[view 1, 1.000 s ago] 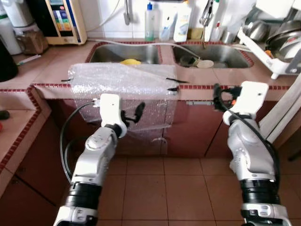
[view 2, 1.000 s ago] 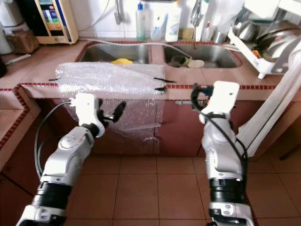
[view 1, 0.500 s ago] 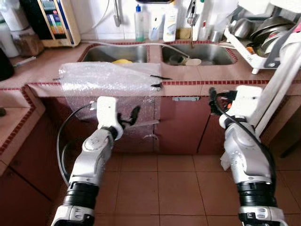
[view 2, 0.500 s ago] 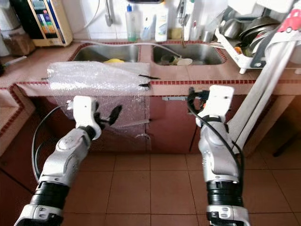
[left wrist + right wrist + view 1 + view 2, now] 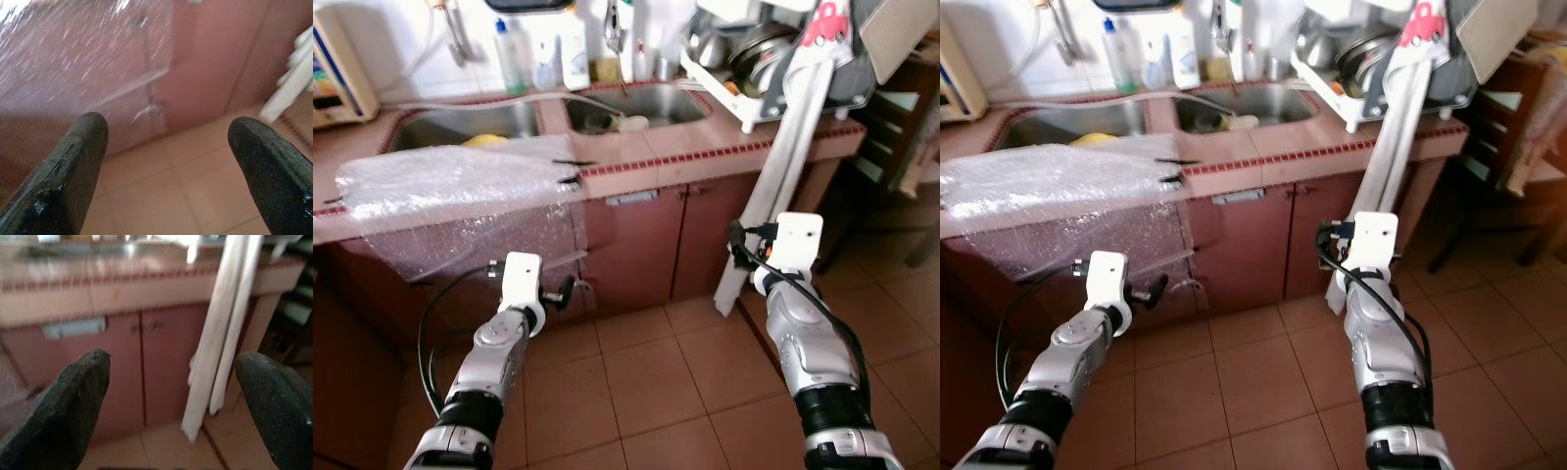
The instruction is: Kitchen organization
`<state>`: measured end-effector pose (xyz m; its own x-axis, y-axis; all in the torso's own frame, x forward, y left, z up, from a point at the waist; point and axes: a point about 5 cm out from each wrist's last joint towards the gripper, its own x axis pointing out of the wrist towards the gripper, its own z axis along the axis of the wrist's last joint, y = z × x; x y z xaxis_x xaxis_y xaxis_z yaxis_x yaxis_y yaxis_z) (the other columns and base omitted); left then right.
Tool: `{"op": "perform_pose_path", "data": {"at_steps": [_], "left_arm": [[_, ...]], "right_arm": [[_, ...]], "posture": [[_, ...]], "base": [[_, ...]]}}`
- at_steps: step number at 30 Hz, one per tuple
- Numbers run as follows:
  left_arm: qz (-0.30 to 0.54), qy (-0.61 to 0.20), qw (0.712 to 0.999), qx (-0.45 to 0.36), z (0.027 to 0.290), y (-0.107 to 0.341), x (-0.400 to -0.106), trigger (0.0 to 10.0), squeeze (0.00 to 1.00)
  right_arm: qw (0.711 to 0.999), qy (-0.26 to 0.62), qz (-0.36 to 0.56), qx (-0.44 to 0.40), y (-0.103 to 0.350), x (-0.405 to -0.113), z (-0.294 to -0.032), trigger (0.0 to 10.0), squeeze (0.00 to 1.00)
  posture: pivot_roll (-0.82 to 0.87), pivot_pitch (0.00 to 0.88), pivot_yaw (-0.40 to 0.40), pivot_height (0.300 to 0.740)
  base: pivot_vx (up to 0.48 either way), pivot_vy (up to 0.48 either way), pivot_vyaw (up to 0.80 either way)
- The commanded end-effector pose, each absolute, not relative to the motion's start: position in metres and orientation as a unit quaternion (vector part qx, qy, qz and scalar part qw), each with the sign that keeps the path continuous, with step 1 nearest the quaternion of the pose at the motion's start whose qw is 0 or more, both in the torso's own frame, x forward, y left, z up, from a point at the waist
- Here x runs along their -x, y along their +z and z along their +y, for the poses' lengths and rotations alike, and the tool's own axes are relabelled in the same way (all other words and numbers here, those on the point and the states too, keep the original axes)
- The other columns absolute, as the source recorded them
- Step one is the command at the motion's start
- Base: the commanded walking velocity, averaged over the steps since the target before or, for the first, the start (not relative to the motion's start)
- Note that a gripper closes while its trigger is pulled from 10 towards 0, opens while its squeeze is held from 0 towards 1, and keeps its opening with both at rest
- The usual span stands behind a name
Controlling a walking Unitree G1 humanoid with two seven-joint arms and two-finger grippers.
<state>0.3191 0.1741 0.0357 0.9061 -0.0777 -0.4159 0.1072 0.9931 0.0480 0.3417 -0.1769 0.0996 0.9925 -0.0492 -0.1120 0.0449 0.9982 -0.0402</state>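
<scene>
A sheet of bubble wrap [image 5: 450,196] lies on the red-tiled counter [image 5: 705,162] and hangs down over the cupboard fronts. Behind it is a double steel sink [image 5: 636,103] with a yellow thing and a dish inside. My left gripper [image 5: 166,132] is open and empty, held low over the floor and pointing at the hanging bubble wrap [image 5: 73,63]. My right gripper [image 5: 171,367] is open and empty too, facing the cupboard doors [image 5: 132,362] under the sink. Both arms [image 5: 499,352] are held out in front of me, well short of the counter.
A long white cloth hangs down over the counter's right end. A dish rack [image 5: 754,64] with pots stands at the back right. Soap bottles [image 5: 543,59] line the wall behind the sink. The floor is brown tile [image 5: 656,392], with a dark chair [image 5: 901,147] at the far right.
The whole picture has swung: the counter and bubble wrap now lie further left and further away, so the camera turned right and drew back. Both grippers stay open and empty.
</scene>
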Motion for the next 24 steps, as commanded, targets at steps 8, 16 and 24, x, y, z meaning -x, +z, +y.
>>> {"op": "perform_pose_path", "data": {"at_steps": [8,16,24], "left_arm": [[0.328,0.013,0.938,-0.111,0.214,-0.014,-0.279,10.0,0.0],[0.402,0.0,0.909,-0.112,0.212,-0.042,-0.249,10.0,0.0],[0.434,-0.025,0.894,-0.107,0.21,-0.053,-0.234,10.0,0.0]], "right_arm": [[0.975,0.013,0.221,0.03,0.022,-0.317,-0.162,10.0,0.0],[0.944,0.002,0.329,-0.007,-0.027,-0.274,-0.159,10.0,0.0],[0.933,0.003,0.361,-0.007,-0.04,-0.26,-0.16,10.0,0.0]], "posture": [[-0.06,0.0,0.044,0.74],[-0.05,0.0,0.045,0.74],[-0.07,0.005,0.059,0.74]], "base": [[0.0,0.0,0.0],[0.0,0.0,0.0],[0.0,0.0,0.0]]}}
